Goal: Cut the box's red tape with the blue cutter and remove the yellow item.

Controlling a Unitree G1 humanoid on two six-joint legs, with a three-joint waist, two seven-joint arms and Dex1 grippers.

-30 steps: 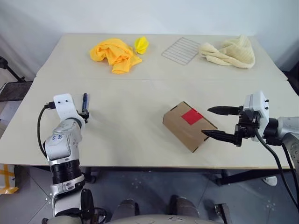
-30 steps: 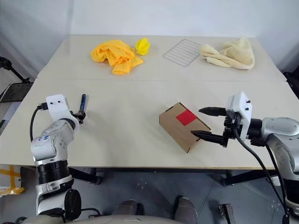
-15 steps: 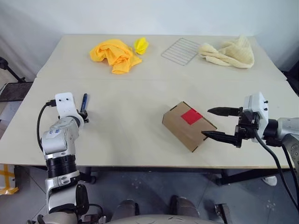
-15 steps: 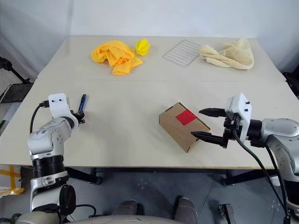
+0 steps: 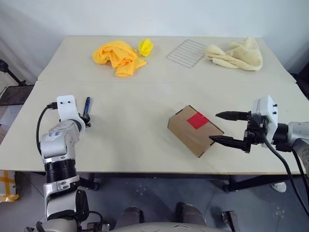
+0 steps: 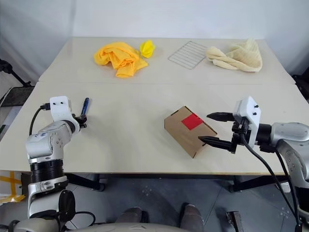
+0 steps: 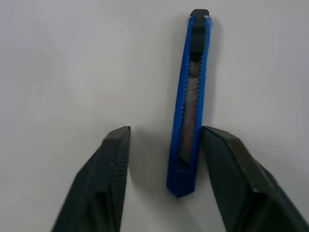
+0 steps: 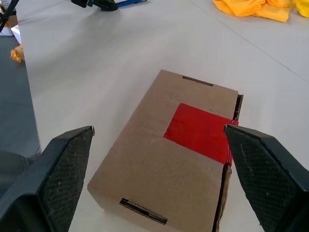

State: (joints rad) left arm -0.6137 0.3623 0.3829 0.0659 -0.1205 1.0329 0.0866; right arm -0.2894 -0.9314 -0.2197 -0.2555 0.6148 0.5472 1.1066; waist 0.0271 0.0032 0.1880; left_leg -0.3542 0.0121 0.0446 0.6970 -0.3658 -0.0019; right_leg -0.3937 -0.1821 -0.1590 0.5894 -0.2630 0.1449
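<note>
Here, at the left of the table (image 5: pixel 145 145), left gripper (image 7: pixel 164 145) down on the surface with the blue cutter (image 7: pixel 189 96) lying between its fingers (image 7: pixel 108 164), close against one and apart from the other; partly open, nothing gripped yet. Risk of a lopsided close: with the cutter off-centre, likely to be pushed sideways or spun rather than pinched, and caught only at its near end, prone to droop or slip once lifted.

Further back, orange cloth (image 5: pixel 118 55) with a small yellow scrap (image 5: pixel 146 46) just beside it, then a wire rack (image 5: pixel 187 51) and a cream towel (image 5: pixel 239 53).

Toward the right, the box (image 5: pixel 194 130) flat on the table, flaps shut, the red tape (image 8: pixel 200 130) uncut across its top; the yellow item presumably inside, unseen. Right gripper (image 5: pixel 227 128) spread wide just beside the box, level with its right end, holding nothing. Unbraced, box apt to skid under the blade.
</note>
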